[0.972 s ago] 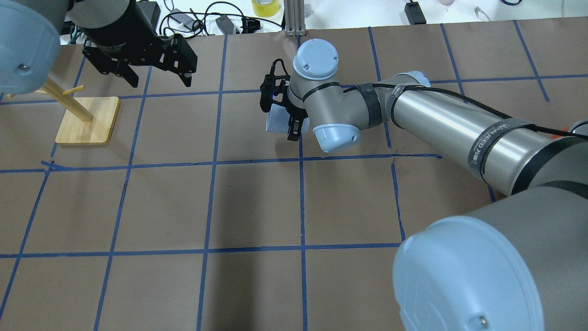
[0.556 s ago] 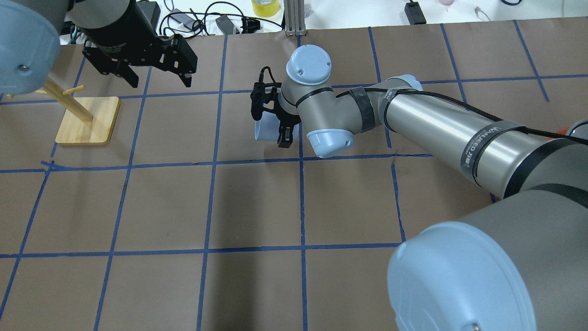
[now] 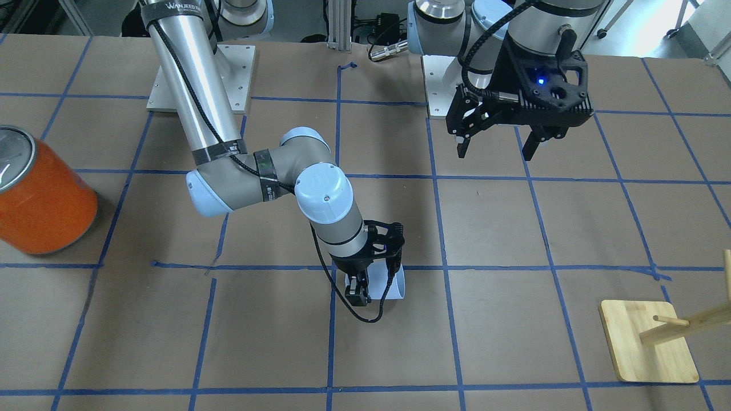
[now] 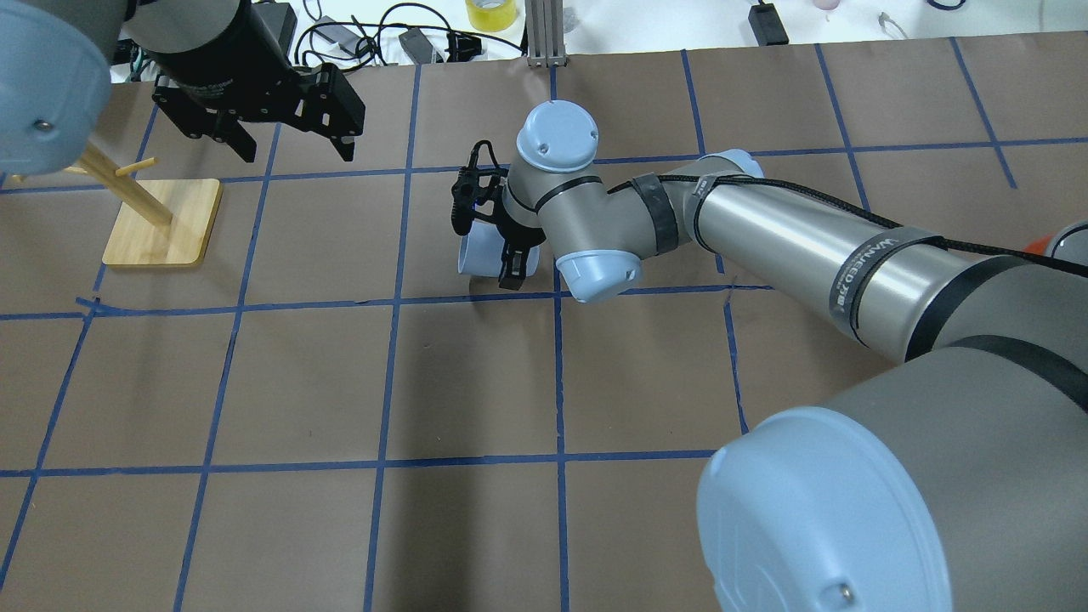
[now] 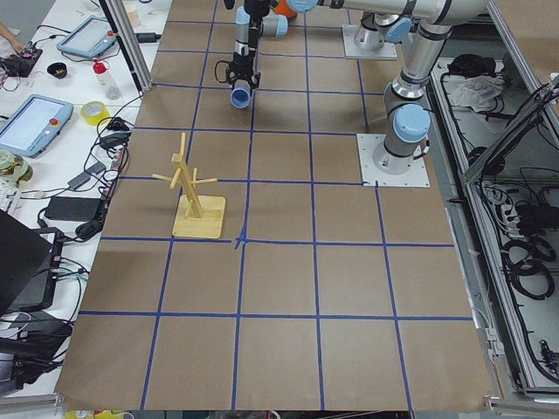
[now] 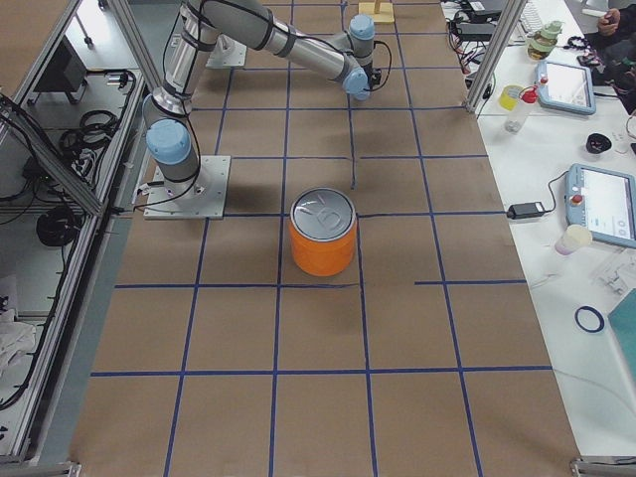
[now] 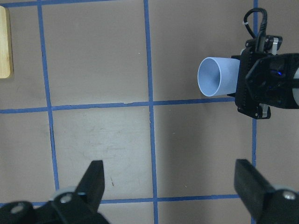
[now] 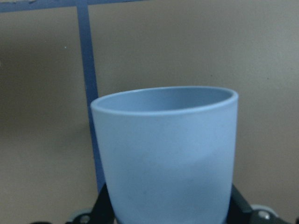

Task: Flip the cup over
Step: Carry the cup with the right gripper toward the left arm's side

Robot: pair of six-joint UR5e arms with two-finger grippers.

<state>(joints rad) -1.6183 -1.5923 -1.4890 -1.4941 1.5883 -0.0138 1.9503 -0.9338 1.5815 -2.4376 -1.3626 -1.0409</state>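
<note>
- Right gripper (image 4: 486, 248) out over the middle of the table, well away from the robot's base; fingers pressed against opposite sides of the light-blue plastic cup (image 4: 474, 253), pinching it at its narrow end.
- Cup turned on its side, open rim facing the robot's left, bottom hidden inside the gripper; smooth, tapered, no handle.
- Cup hanging low, just left of and beyond a crossing of the blue tape lines (image 4: 557, 296); cannot tell whether touching the paper.
- Left gripper (image 3: 494, 153) spread wide, nothing between its fingers, hanging above the far left part of the table, well apart from the cup.
- Wooden peg stand (image 4: 161, 223) upright on its square base at the far left, near the left gripper but apart from it.
- Orange can (image 3: 43, 200) with a silver top, upright on the right side, well apart from the cup and much bigger.
- Table (image 4: 476, 382) covered in brown paper, marked off in squares by the blue tape.
</note>
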